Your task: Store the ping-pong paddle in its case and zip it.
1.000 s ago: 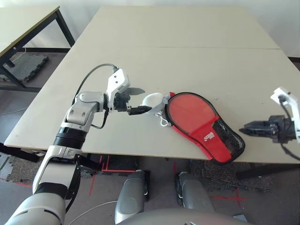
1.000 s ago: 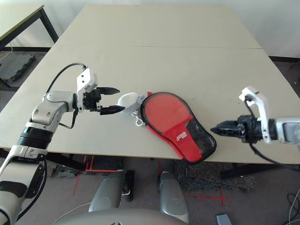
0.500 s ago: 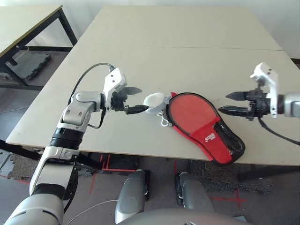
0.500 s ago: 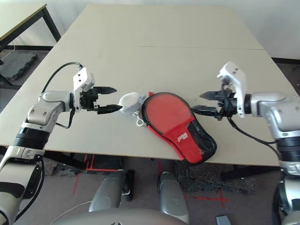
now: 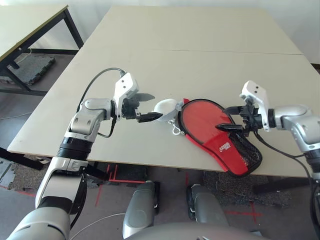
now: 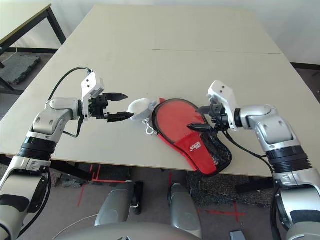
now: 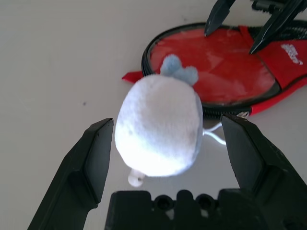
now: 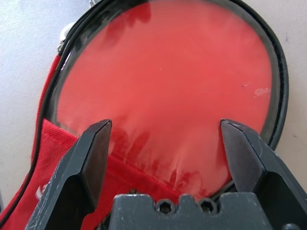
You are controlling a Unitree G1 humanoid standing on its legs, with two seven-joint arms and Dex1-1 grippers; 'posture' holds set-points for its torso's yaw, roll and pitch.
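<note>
1. Reading the step as closing the case (image 5: pixel 220 135): the ping-pong paddle (image 5: pixel 202 117) already lies inside it, red face up within the black zipper rim, near the front edge of the counter (image 5: pixel 200 55)
2. Right hand (image 5: pixel 227 118) hovers over the blade, fingers spread wide, holding nothing
3. Left hand (image 5: pixel 142 106) is wide too, flanking the white plush toy (image 5: pixel 165 107) beside the case's round end, not touching it by my judgement
4. Next move, I judge: close the left hand on the white plush toy and find the zipper pull
5. Right wrist view shows the blade seated inside the rim; left wrist view shows white cords below the toy that the head views barely resolve
</note>
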